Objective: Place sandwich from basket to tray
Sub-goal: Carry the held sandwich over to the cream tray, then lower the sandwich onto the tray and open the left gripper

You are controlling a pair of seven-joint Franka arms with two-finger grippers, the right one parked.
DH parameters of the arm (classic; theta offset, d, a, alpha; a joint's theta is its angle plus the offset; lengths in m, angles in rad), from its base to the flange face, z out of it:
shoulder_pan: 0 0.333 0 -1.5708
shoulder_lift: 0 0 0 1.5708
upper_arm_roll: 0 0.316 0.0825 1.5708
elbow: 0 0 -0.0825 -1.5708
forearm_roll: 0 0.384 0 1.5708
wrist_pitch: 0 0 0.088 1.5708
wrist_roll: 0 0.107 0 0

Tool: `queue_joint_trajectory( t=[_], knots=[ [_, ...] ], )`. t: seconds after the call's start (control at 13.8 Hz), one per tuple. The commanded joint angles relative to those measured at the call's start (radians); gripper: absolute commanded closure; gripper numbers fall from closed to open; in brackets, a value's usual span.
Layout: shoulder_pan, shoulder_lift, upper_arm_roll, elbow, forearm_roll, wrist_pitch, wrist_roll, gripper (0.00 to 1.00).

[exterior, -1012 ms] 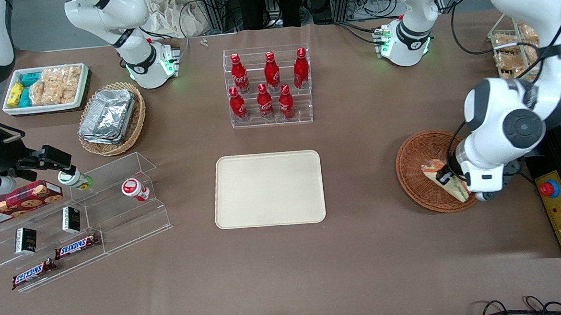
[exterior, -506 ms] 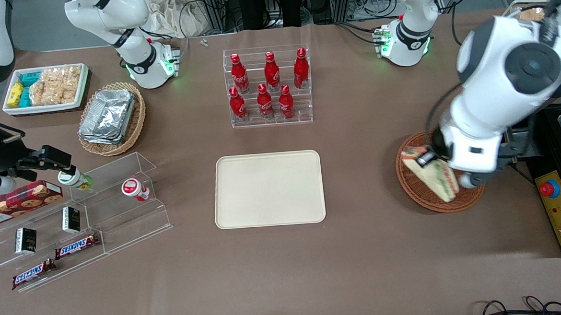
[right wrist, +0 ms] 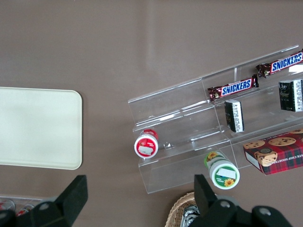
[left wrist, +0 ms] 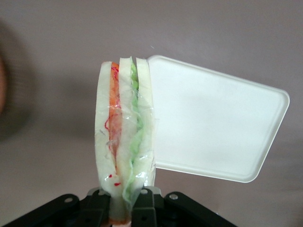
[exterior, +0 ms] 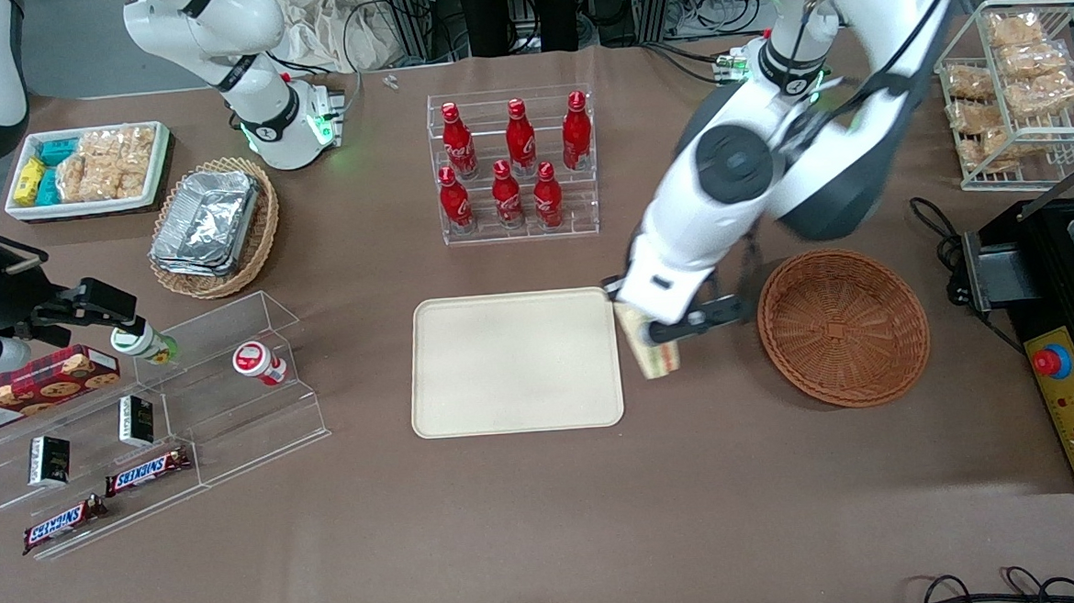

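Pinched between the jaws of the gripper (left wrist: pixel 127 208), the sandwich (left wrist: pixel 124 142) hangs in the air just beside the tray (exterior: pixel 514 362), at the edge facing the basket (exterior: pixel 843 327), which now sits without it. To set it down well, I'd say the arm should carry it on over the tray's middle, lower it until the wrap touches the flat, and only then let go so it doesn't tip onto the rim.

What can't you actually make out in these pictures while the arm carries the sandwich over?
- Gripper, front view: shut on the sandwich, but the arm's white wrist hides part of the gripper.
- Sandwich's gripped end, left wrist view: cut off by the picture's edge.
- Tray, left wrist view: one edge hidden by the sandwich.
- Basket, left wrist view: only a blur.
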Motion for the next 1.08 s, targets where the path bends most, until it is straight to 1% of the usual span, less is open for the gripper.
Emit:
queue_joint_trajectory(
  t=[0.0, 0.07, 0.14, 0.22, 0.36, 0.51, 0.65, 0.72, 0.8, 1.01],
  knots=[
    [-0.069, 0.154, -0.001, 0.032, 0.151, 0.046, -0.011, 1.00],
    [-0.104, 0.200, 0.002, 0.029, 0.222, 0.078, -0.011, 1.00],
    [-0.115, 0.246, 0.002, 0.026, 0.283, 0.122, -0.017, 1.00],
    [-0.117, 0.286, 0.002, 0.026, 0.310, 0.174, -0.039, 1.00],
    [-0.134, 0.317, 0.002, 0.021, 0.316, 0.233, -0.071, 1.00],
    [-0.141, 0.339, 0.007, 0.004, 0.368, 0.236, -0.073, 1.00],
    [-0.143, 0.350, 0.007, -0.025, 0.379, 0.236, -0.074, 1.00],
    [-0.145, 0.350, 0.007, -0.033, 0.380, 0.236, -0.074, 0.63],
    [-0.145, 0.348, 0.009, -0.031, 0.380, 0.236, -0.074, 0.01],
    [-0.134, 0.305, 0.007, -0.023, 0.365, 0.198, -0.080, 0.00]
  ],
)
